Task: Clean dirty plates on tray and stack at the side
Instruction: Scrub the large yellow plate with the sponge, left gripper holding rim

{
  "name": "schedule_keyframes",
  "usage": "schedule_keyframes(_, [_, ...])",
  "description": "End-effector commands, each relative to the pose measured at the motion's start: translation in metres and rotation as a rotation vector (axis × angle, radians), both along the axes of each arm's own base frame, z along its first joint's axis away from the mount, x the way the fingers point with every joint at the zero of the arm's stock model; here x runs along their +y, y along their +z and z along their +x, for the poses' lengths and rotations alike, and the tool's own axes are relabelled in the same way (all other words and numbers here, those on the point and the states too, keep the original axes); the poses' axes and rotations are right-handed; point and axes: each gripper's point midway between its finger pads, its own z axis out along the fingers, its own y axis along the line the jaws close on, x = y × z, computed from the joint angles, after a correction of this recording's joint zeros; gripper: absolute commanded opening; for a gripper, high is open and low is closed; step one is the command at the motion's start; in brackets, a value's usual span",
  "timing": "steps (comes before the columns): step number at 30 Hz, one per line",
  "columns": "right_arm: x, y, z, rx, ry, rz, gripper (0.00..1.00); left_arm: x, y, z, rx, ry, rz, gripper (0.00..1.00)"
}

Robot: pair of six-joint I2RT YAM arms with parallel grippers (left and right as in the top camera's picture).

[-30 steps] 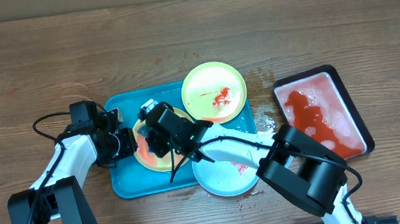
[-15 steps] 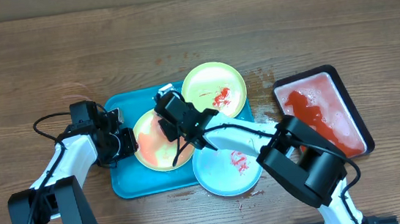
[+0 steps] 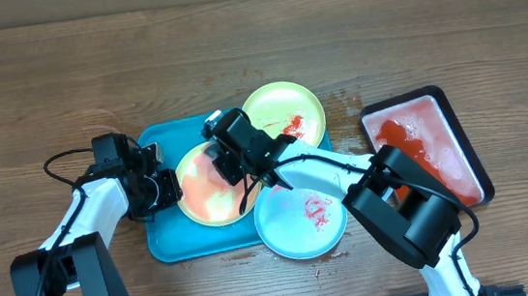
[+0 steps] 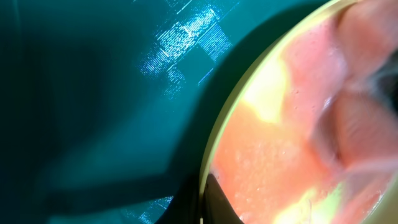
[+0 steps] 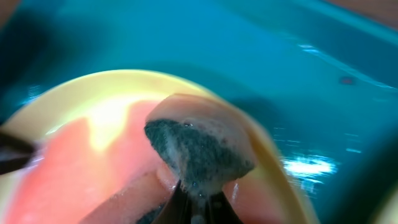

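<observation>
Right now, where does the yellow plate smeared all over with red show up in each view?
Overhead: the plate sits left of centre, on the tray.
Left wrist: it fills the right half.
Right wrist: lower left, under the sponge.
Shared landmark: the blue tray beneath it.

Left arm (image 3: 90,206): white link shells, black joint housings, looped black cable (image 3: 48,169), black left pincer (image 3: 171,189). Right arm (image 3: 317,174): same scheme, bulky black joint block (image 3: 407,220), dark right pincer (image 5: 198,206).
</observation>
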Motion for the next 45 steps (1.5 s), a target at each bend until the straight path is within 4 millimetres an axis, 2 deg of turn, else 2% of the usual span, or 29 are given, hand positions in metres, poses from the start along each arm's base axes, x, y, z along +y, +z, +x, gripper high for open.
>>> schedule_keyframes(1, [0.023,-0.029,-0.064,0.155,0.212,0.030,0.04,-0.005,-0.012,-0.014,0.049,-0.029,-0.006,0.04])
schedule_keyframes(5, [0.038,-0.026,-0.095,0.203,0.336,0.070,0.04,-0.005,-0.012,-0.014,0.047,-0.029,-0.005,0.04])
schedule_keyframes(9, [0.045,-0.025,-0.110,0.212,0.370,0.072,0.04,-0.005,-0.012,-0.014,0.047,-0.029,-0.005,0.04])
schedule_keyframes(13, [0.032,-0.034,-0.078,0.117,0.210,-0.019,0.04,-0.005,-0.012,-0.014,0.048,-0.029,-0.006,0.04])
schedule_keyframes(15, [0.010,-0.037,-0.043,0.027,0.050,-0.101,0.04,-0.005,-0.012,-0.014,0.048,-0.029,-0.006,0.04])
schedule_keyframes(18, [-0.018,-0.039,-0.014,-0.038,-0.079,-0.178,0.04,-0.005,-0.012,-0.014,0.048,-0.026,-0.006,0.04])
schedule_keyframes(21, [-0.047,-0.042,0.005,-0.063,-0.159,-0.255,0.04,-0.005,-0.012,-0.014,0.049,-0.026,-0.006,0.05])
schedule_keyframes(25, [-0.074,-0.050,0.010,-0.022,-0.197,-0.318,0.04,-0.005,-0.012,-0.014,0.048,-0.026,-0.006,0.04])
schedule_keyframes(31, [-0.093,-0.057,0.000,0.003,-0.191,-0.418,0.04,-0.005,-0.012,-0.012,0.044,-0.017,-0.007,0.04])
schedule_keyframes(33, [-0.088,-0.056,-0.007,0.002,-0.143,-0.428,0.04,-0.005,-0.012,-0.012,0.045,-0.011,-0.008,0.05])
schedule_keyframes(38, [-0.050,-0.042,-0.038,0.039,0.101,-0.411,0.04,-0.005,-0.012,-0.011,0.044,-0.007,-0.008,0.04])
schedule_keyframes(42, [-0.030,-0.027,-0.058,0.073,0.174,-0.412,0.04,-0.005,-0.012,-0.011,0.046,0.000,-0.010,0.04])
schedule_keyframes(44, [-0.025,-0.025,-0.070,0.113,0.206,-0.395,0.04,-0.005,-0.012,-0.011,0.047,0.003,-0.010,0.05])
schedule_keyframes(45, [-0.021,-0.026,-0.083,0.170,0.235,-0.366,0.04,-0.005,-0.012,-0.011,0.047,0.002,-0.011,0.05])
